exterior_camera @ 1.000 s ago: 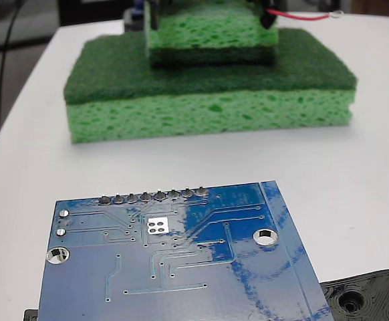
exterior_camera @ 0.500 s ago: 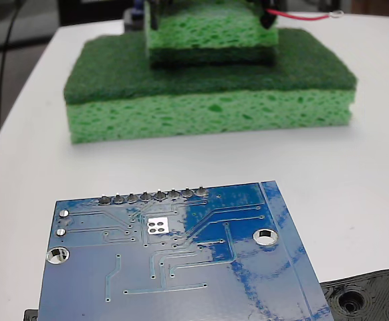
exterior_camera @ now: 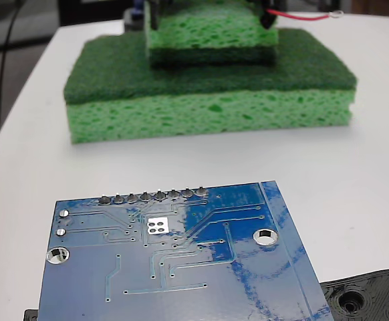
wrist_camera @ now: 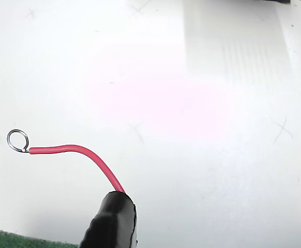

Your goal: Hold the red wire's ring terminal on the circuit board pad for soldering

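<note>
The blue circuit board (exterior_camera: 181, 267) lies at the front of the fixed view, with the silvery pad (exterior_camera: 158, 225) just below its row of grey pins. Far behind, at the top edge, the red wire (exterior_camera: 298, 16) sticks out to the right in the air from a black sleeve (exterior_camera: 268, 19). It ends in the ring terminal (exterior_camera: 337, 13), well away from the board. In the wrist view the red wire (wrist_camera: 78, 151) curves left from the black sleeve (wrist_camera: 111, 222) to the ring terminal (wrist_camera: 17, 140) over white table. The gripper's fingers do not show in either view.
A large green sponge (exterior_camera: 208, 114) carries a smaller green sponge (exterior_camera: 211, 33) between the board and the wire, with dark hardware (exterior_camera: 153, 10) behind it. A black plastic part with holes (exterior_camera: 368, 297) lies at the board's right corner. A sponge corner (wrist_camera: 26, 241) shows in the wrist view.
</note>
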